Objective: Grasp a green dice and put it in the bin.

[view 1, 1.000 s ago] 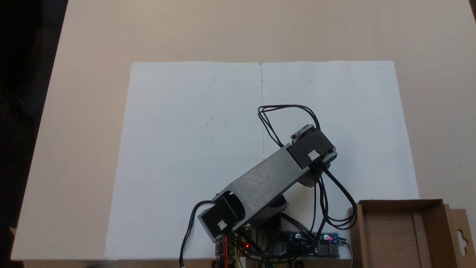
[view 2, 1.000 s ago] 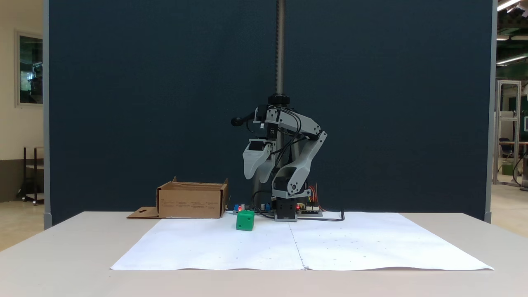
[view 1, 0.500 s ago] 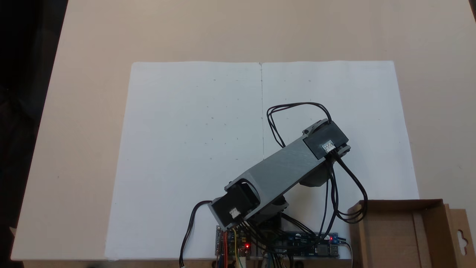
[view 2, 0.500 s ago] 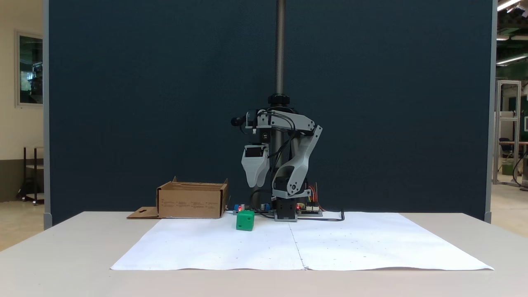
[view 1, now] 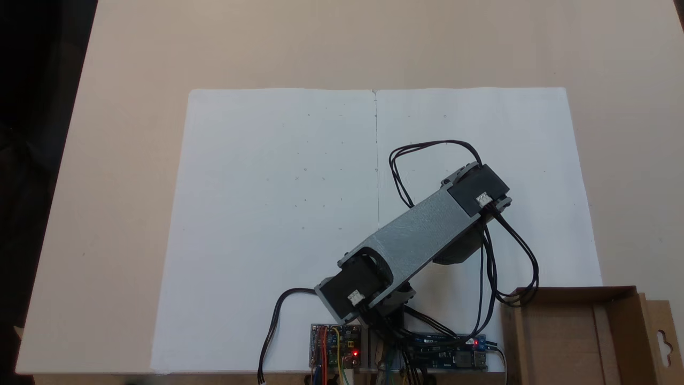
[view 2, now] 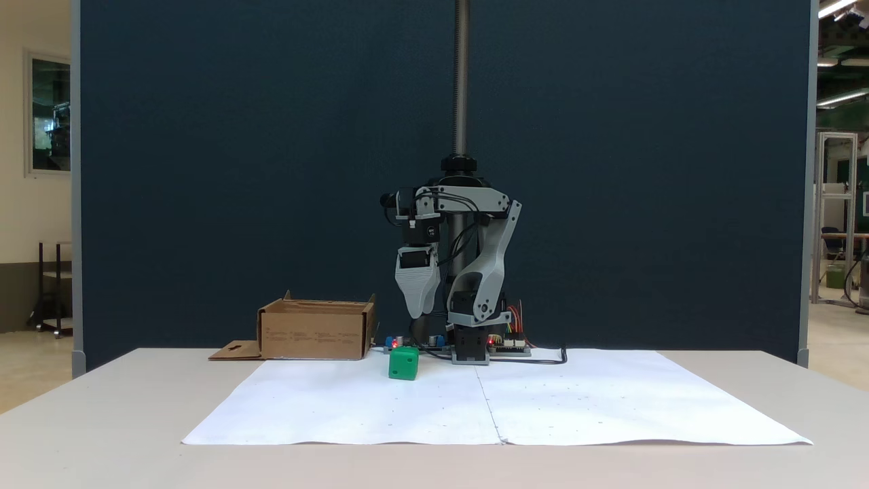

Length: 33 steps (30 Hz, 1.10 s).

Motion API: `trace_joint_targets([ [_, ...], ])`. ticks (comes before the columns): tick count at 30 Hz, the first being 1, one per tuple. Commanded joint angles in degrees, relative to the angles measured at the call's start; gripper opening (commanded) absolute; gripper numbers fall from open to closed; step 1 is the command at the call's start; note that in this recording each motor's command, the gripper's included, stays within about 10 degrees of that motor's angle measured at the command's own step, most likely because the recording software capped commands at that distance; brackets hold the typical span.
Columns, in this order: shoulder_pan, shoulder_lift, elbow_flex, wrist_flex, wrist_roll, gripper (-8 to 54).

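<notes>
The green dice (view 2: 404, 363) sits on the white paper just in front of the arm's base, with small pips on its front face. In the top-down fixed view the arm's grey link (view 1: 422, 235) covers it. My gripper (view 2: 419, 315) hangs pointing down, a short way above the dice and slightly to its right, touching nothing. Its jaws stand one behind the other, so their gap is hidden. The bin (view 2: 316, 330) is a brown cardboard box to the left of the dice; from above the bin (view 1: 614, 299) lies at the bottom right with an inner strip and a flap.
Two white paper sheets (view 1: 278, 214) cover the table's middle. Circuit boards (view 1: 334, 353) with red lights and looping black cables (view 1: 515, 267) sit around the arm's base near the bin. A metal pole (view 2: 461, 75) and a dark blue panel stand behind.
The arm has swung toward the bin side and its wrist end has dropped a little. The jaws, seen apart one second ago, now overlap. The dice has not moved.
</notes>
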Motion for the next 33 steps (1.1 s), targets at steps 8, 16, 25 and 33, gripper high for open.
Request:
trace_joint_targets([
  [8,-6.2,-0.6,-1.9,-1.4,13.4,45.9],
  [16,-8.9,-3.2,-2.0,-3.4,18.6,45.1],
  [25,-12.0,-5.7,-2.0,-3.4,20.7,44.9],
  [33,-12.6,-6.1,-2.1,-13.9,20.3,43.9],
])
